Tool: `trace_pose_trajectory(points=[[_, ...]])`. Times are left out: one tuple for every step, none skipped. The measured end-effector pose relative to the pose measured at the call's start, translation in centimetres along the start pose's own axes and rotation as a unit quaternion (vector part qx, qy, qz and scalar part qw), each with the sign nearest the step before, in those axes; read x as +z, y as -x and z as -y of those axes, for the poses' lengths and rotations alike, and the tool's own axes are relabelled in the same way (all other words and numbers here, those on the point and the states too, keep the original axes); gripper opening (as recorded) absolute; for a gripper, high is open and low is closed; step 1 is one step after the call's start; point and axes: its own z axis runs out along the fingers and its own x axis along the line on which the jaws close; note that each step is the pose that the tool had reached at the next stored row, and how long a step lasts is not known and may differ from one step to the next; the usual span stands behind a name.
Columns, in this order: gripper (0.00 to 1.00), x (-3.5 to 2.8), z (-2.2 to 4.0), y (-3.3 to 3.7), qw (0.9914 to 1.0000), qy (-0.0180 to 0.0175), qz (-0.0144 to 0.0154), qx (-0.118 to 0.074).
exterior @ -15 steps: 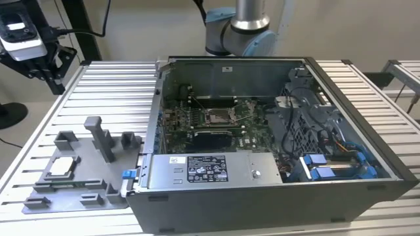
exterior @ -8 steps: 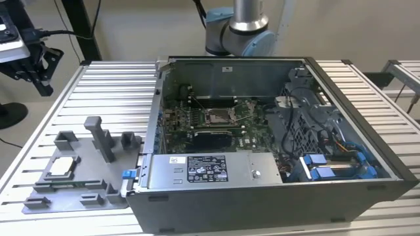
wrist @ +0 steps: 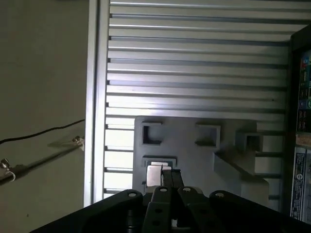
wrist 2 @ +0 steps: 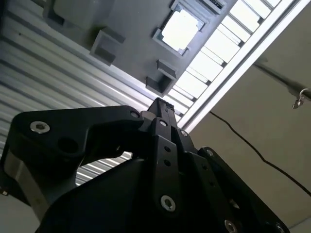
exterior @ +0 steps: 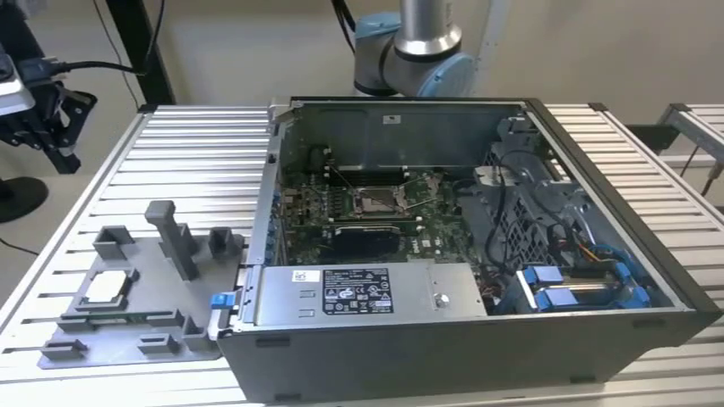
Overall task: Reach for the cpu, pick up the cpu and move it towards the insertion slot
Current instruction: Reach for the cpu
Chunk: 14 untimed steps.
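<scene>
The cpu (exterior: 104, 288), a small pale square chip, lies in a recess of the grey fixture plate (exterior: 125, 348) on the exterior view's left. It shows bright in the second wrist view as the cpu (wrist 2: 181, 29). In the first wrist view the cpu (wrist: 154, 174) lies partly behind the fingertips. My gripper (wrist 2: 158, 103) (wrist: 169, 175) hangs above the plate, apart from the chip, with its black fingers pressed together and holding nothing. The insertion slot (exterior: 377, 201), a silver-framed socket, sits on the green board inside the open computer case (exterior: 476, 339).
Grey blocks and an upright post (exterior: 175, 242) stand on the fixture plate. The ribbed metal table (exterior: 192, 153) ends close beside the plate, with floor and a cable (wrist: 43, 132) beyond. The case wall (exterior: 260, 220) rises beside the plate. The arm's base (exterior: 413, 51) stands behind the case.
</scene>
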Motion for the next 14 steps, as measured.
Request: trace_pose_trajectory(points=[[0.0,0.02,0.21,-0.04,1.0,0.0,0.0001,0.0],[0.0,0.03,0.51,-0.06,1.0,0.0001,0.0,0.0],[0.0,0.02,0.92,-0.08,1.0,0.0,0.0,0.0],[0.0,0.02,1.26,-0.11,1.0,0.0,0.0,0.0],[0.0,0.01,1.53,-0.14,1.0,0.0001,0.0,0.0],[0.0,0.0,1.69,-0.16,1.0,0.0,0.0,0.0],[0.0,0.01,1.74,-0.2,1.0,0.0001,0.0,0.0],[0.0,0.0,1.74,-0.2,1.0,0.0,0.0,0.0],[0.0,0.01,1.74,-0.2,1.0,0.0001,0.0001,0.0],[0.0,0.0,1.74,-0.2,1.0,0.0001,0.0,0.0],[0.0,0.0,1.74,-0.21,1.0,0.0,0.0,0.0],[0.0,0.01,1.75,-0.21,1.0,0.0001,0.0001,0.0],[0.0,0.0,1.74,-0.22,1.0,0.0001,0.0,0.0],[1.0,0.0,1.74,-0.23,1.0,0.0001,0.0,0.0]])
